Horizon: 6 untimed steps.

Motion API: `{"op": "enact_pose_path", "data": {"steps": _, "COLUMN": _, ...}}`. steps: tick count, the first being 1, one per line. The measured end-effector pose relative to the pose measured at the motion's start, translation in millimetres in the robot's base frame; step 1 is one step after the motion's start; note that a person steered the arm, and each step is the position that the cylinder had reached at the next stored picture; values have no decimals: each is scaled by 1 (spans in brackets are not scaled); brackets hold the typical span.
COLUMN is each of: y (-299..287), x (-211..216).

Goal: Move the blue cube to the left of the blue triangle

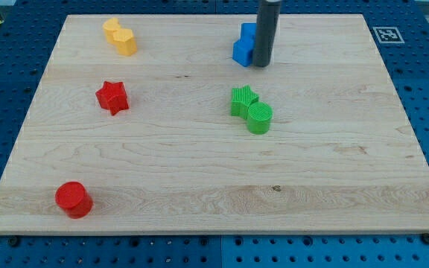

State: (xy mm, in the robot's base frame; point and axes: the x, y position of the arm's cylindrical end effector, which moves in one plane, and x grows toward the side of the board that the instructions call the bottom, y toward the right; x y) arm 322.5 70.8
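Claw: there is none on this arm; it ends in a straight dark rod, so there are no jaws to be wide, narrow or holding anything.
My tip (262, 65): the rod's lower end stands on the counter near the view's top, a little right of centre, pressed against the right side of the blue blocks.
Blue cube (241, 52): sits just left of my tip, touching it or very nearly so, at the lower left of the blue pair.
Blue triangle (248, 31): the second blue piece, directly behind the cube toward the view's top; the rod hides part of it, so I cannot make out its shape for certain. The two blue pieces touch.
Green star (242, 100): below the blue pair, near the middle of the counter.
Green cylinder (260, 117): touching the green star at its lower right.
Red star (112, 97): well apart on the view's left, at about the height of the green star.
Yellow blocks (120, 36): two pieces pressed together at the view's top left; shapes unclear.
Red cylinder (74, 199): alone near the view's bottom left corner.
Counter (334, 164): a pale wooden board lying on a blue perforated surface.
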Motion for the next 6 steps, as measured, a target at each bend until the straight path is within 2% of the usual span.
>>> {"op": "enact_pose_path", "data": {"steps": 2, "y": -62, "x": -14}}
{"op": "enact_pose_path", "data": {"steps": 3, "y": -66, "x": -15}}
{"op": "enact_pose_path", "data": {"steps": 4, "y": -63, "x": -15}}
{"op": "enact_pose_path", "data": {"steps": 6, "y": -4, "x": 7}}
